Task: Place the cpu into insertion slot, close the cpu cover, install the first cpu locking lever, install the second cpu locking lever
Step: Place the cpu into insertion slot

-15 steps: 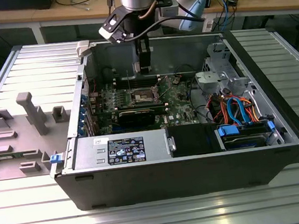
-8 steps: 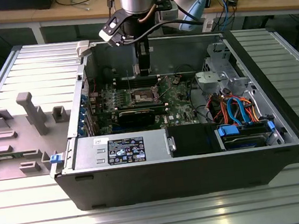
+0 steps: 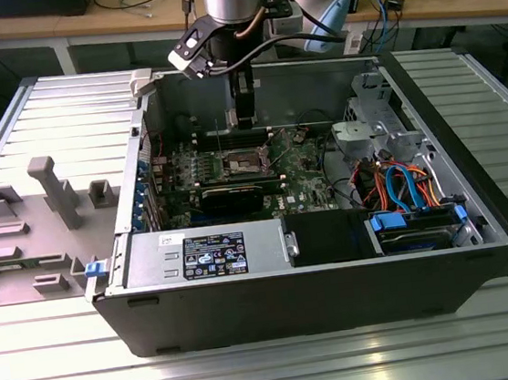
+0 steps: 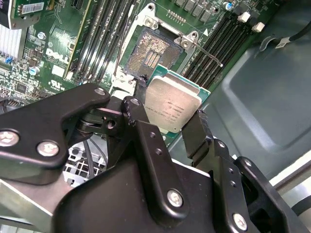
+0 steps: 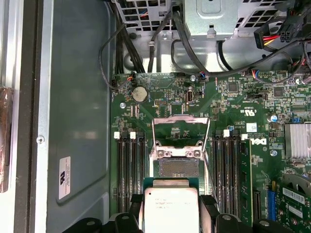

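The claw point(image 4: 170, 115) is clamped on the cpu point(image 4: 172, 102) by two sides. In the exterior view the arm point(image 3: 232, 0) hangs straight down from 12 o'clock, with the insertion slot point(image 3: 242, 162) just toward 6 o'clock. The cpu cover point(image 5: 181, 118) stands open. The claw hides one cpu edge.

One computer case point(image 3: 340, 299) contains one green board point(image 5: 233, 111). The board carries one insertion slot point(image 5: 176, 167), one cpu cover point(image 5: 177, 153), two banks of memory slots point(image 5: 130, 170), four white slot latches point(image 5: 116, 136) and one coin cell point(image 5: 140, 93). One cpu point(image 5: 170, 213) and one gripper point(image 5: 171, 204) with two fingers point(image 4: 197, 133) are present.
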